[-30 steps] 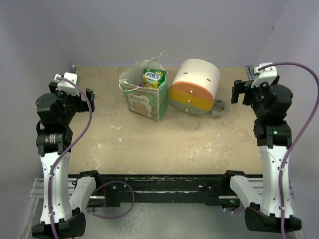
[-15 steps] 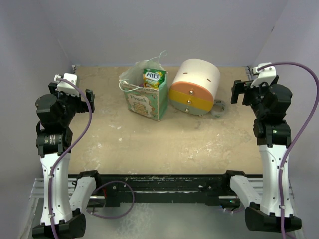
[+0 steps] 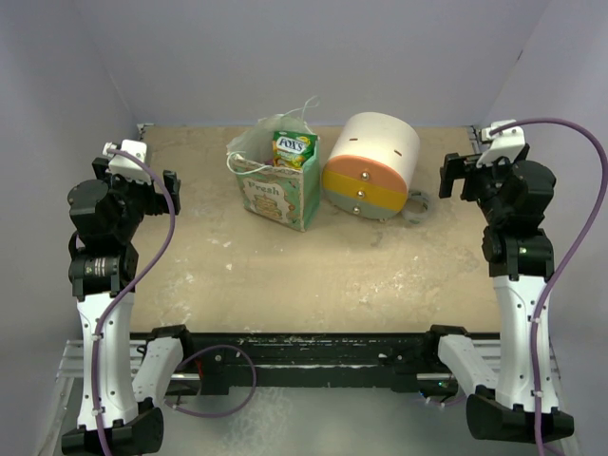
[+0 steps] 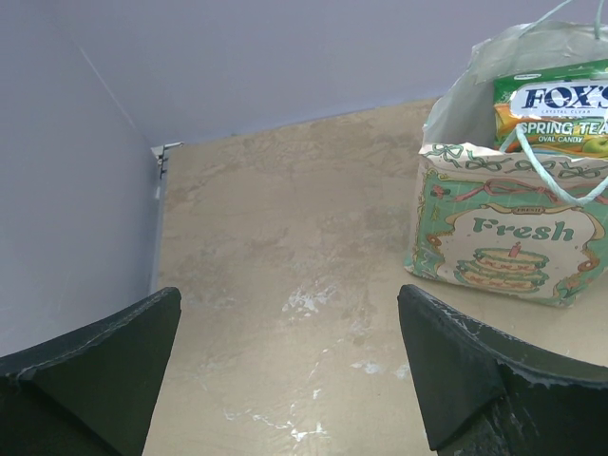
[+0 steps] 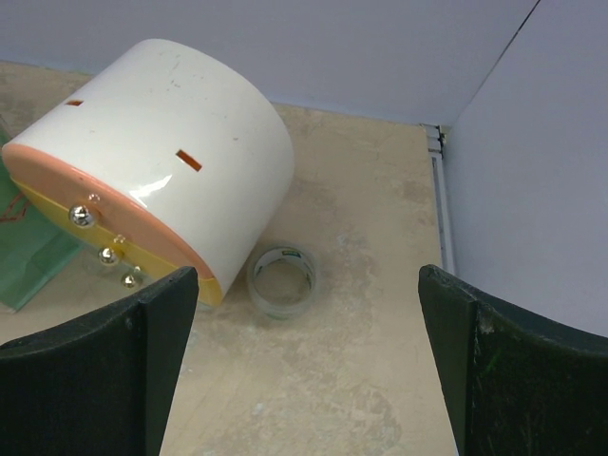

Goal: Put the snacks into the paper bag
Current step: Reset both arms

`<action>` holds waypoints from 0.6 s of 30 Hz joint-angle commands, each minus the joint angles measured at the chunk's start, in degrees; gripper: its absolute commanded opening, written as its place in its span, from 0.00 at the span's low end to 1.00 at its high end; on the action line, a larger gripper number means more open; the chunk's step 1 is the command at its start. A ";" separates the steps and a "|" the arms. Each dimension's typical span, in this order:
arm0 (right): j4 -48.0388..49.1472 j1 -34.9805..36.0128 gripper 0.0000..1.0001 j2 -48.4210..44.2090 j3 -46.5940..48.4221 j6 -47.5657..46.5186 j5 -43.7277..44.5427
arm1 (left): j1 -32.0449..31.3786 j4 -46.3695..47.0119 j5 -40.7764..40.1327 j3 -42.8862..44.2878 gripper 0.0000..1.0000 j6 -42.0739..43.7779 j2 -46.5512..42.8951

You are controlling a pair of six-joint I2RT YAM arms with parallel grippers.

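The paper bag [image 3: 280, 195], pale green and cream with "Fresh" lettering and white string handles, stands at the back middle of the table. A green and yellow "FOX'S" snack packet [image 3: 293, 148] sticks up out of its top. The left wrist view shows the bag [image 4: 503, 242] and the packet [image 4: 556, 109] at the upper right. No other snacks show. My left gripper [image 3: 142, 180] is open and empty, raised at the left edge. My right gripper [image 3: 465, 176] is open and empty, raised at the right edge.
A round white, orange and yellow drawer unit [image 3: 372, 163] stands upright right of the bag, also in the right wrist view [image 5: 152, 204]. A clear tape roll [image 5: 281, 281] sits against it. Purple walls close the left, back and right.
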 commanded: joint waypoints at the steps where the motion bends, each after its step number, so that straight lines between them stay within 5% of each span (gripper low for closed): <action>1: 2.67 -0.17 1.00 0.19 0.20 0.20 -1.33 | 0.41 1.60 -0.23 0.03 0.99 -0.20 -0.42; 18: 4.09 -0.19 1.00 0.41 -0.32 0.00 -1.12 | 0.36 1.87 -0.23 -0.33 0.99 0.00 -0.59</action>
